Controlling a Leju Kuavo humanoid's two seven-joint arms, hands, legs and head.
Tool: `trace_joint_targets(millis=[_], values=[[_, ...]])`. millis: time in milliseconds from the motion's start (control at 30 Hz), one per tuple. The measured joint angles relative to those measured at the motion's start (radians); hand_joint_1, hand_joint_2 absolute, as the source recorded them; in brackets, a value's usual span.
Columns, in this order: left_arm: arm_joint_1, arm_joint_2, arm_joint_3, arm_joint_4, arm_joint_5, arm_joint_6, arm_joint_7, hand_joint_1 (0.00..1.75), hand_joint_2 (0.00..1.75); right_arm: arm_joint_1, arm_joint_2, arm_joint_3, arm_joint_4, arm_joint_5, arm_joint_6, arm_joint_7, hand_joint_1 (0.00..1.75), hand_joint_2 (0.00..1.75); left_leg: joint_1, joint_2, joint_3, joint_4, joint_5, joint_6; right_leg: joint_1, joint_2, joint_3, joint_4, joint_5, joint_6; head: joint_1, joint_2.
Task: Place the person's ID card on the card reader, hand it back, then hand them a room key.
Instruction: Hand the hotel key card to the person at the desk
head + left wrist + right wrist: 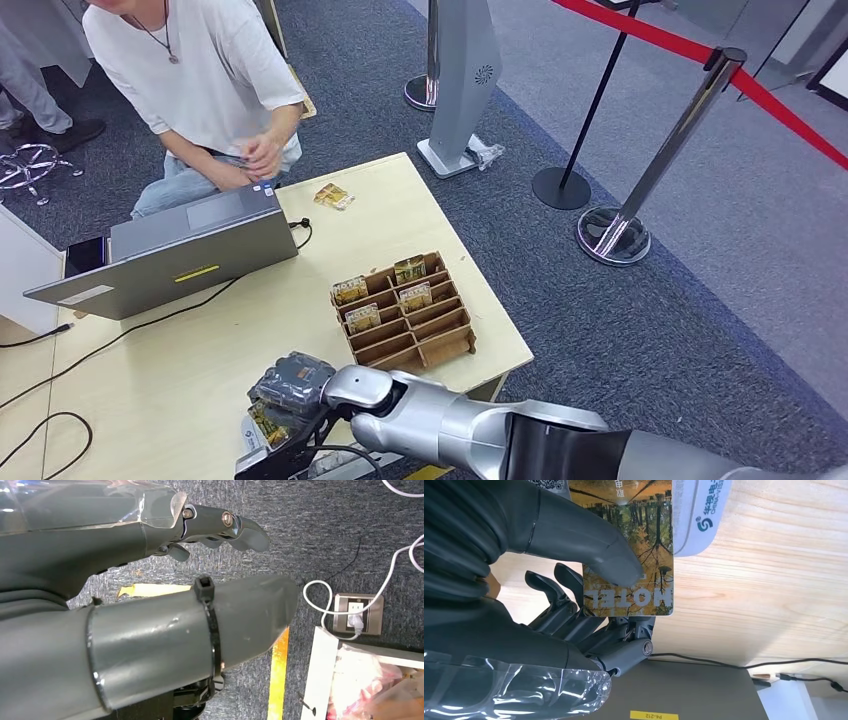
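one autumn-forest "hotel" card (pixel 629 555) between right hand (pixel 574 580) thumb and fingers (pixel 574 615)

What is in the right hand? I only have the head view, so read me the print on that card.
Observer: In the right wrist view, the right hand pinches a card printed with autumn trees and the word HOTEL, with the thumb pressed on its face.
Operator: Now check the left hand and report it.
Observer: In the left wrist view, the left hand holds nothing. It hangs over grey carpet, with a floor socket nearby.
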Motion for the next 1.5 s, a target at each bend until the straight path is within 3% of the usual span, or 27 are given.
trace_joint_targets(millis=[1000,1300,1500], values=[[0.0,0.002,-0.012,0.0,-0.005,-0.009,-0.003,0.0,0.0,0.003,0.01,0.008,0.022,-0.001,-0.032,-0.005,1.75,1.75,0.0,0.0,0.0,0.0,0.0,0.0,0.0,0.0,0.0,0.0,0.0,0.0,0.0,0.0],[0.0,0.002,-0.018,0.0,-0.003,-0.009,-0.004,0.0,0.0,0.029,-0.023,-0.042,-0.112,-0.088,0.009,-0.059,1.75,1.75,0.0,0.0,0.0,0.0,0.0,0.0,0.0,0.0,0.0,0.0,0.0,0.0,0.0,0.0],[0.001,0.004,-0.018,0.0,0.007,-0.007,-0.017,0.0,0.0,0.067,-0.067,-0.106,-0.291,-0.11,-0.006,-0.076,1.75,1.75,0.0,0.0,0.0,0.0,0.0,0.0,0.0,0.0,-0.001,0.0,0.0,0.0,0.0,0.0]])
